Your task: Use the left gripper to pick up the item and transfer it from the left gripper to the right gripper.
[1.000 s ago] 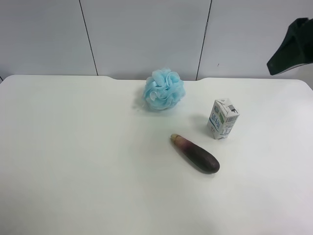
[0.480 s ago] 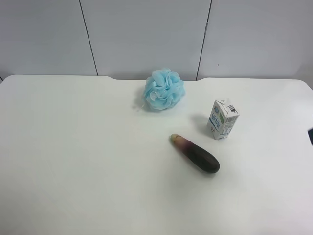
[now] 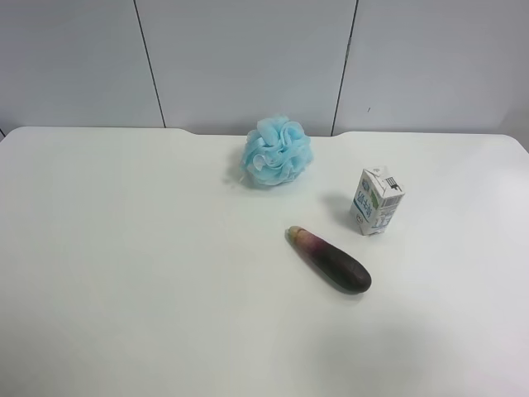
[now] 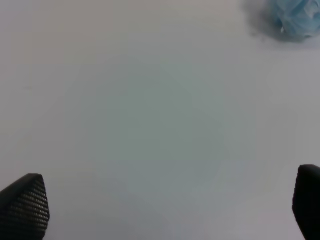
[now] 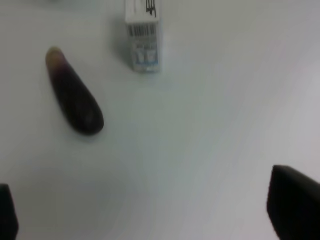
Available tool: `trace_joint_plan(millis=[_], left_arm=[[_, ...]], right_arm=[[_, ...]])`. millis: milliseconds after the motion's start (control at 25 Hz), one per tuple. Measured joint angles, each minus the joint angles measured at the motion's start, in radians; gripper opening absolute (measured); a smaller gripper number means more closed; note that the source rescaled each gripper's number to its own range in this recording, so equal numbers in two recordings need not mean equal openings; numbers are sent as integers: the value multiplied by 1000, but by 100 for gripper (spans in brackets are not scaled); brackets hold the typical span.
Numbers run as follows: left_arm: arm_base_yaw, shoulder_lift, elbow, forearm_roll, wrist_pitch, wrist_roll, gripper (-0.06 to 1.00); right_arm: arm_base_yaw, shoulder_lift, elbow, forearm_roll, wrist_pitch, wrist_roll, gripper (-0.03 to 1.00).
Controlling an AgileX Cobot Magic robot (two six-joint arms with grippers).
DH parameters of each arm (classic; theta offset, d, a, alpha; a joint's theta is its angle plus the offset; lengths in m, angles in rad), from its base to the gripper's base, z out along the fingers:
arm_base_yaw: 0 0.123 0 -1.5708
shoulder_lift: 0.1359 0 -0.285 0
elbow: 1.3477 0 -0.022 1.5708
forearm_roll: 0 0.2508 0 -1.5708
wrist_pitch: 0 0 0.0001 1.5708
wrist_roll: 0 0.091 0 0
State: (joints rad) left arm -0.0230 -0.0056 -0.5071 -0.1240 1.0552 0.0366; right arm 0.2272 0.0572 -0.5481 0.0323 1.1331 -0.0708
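Observation:
The item, a small white milk carton (image 3: 378, 201) with blue print, stands upright on the white table at the right of the exterior high view, apart from both grippers. It also shows in the right wrist view (image 5: 143, 37), far ahead of the right gripper (image 5: 150, 220). That gripper's black fingertips (image 5: 295, 207) sit wide apart at the frame's corners, open and empty. The left gripper (image 4: 165, 205) is also open and empty over bare table, its fingertips (image 4: 25, 205) wide apart. The carton is out of the left wrist view. Neither arm shows in the exterior high view.
A dark purple eggplant (image 3: 331, 260) lies just in front of the carton and shows in the right wrist view (image 5: 74, 92). A fluffy blue bath sponge (image 3: 277, 150) sits near the table's far edge and shows in the left wrist view (image 4: 295, 17). A grey panelled wall (image 3: 248, 58) stands behind.
A black arm part at the exterior high view's upper right moved down along the right edge and left the view. The carton, eggplant and sponge have not moved.

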Motion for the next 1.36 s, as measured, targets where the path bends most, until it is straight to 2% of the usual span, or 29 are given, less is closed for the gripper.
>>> trace_joint_plan(millis=[240,400,600,960,1040,1240,1360], left_arm=[[0,0,0,0,0,0,100],[0,0,0,0,0,0,100],[0,0,0,0,0,0,100],[0,0,0,0,0,0,100],[0,0,0,0,0,0,100],[0,0,0,0,0,0,100],[0,0,0,0,0,0,100]], right_arm=[[0,-59,8,-23,-1,-5,100],[0,-59,34,-24,-50,-2,100],[0,-59,41,-46,-67,31,100],[-3,-59,41,-48,-71,36,100],[-25,-59,41,-48,-72,36,100],[-155,-59,41,-48,-72,36,100],[-174,-59,41,-48,-72,36,100]])
